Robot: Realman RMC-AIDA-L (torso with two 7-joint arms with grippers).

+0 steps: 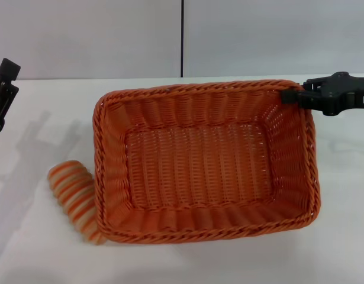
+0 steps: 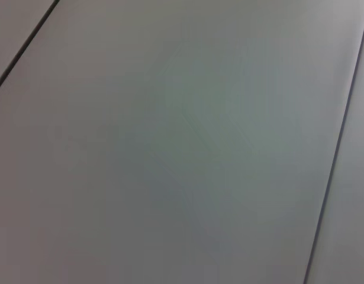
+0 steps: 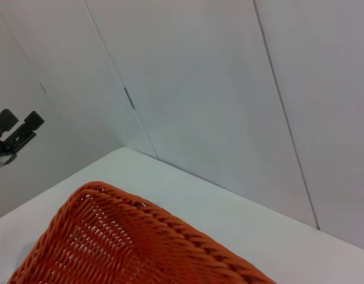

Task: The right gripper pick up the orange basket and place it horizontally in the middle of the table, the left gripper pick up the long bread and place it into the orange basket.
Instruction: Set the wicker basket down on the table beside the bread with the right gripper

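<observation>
- Across the middle of the white table (image 1: 39, 112) lies the orange basket (image 1: 199, 165), its long sides running left to right, mouth up and nothing inside.
- At the basket's far right corner the right gripper (image 1: 292, 96) reaches in from the table's right edge, its fingers clamped on the braided rim.
- Against the basket's left wall, toward the near left corner, lies the long bread (image 1: 75, 198); its nearer end is tucked beside the basket's base and partly hidden by the rim, so the basket crowds it on that side.
- Over the table's far left edge the left gripper (image 1: 3, 89) hangs, well apart from the bread; its fingers are apart.
- Behind the table stands a grey panelled wall (image 1: 258, 35) with a dark vertical seam.
</observation>
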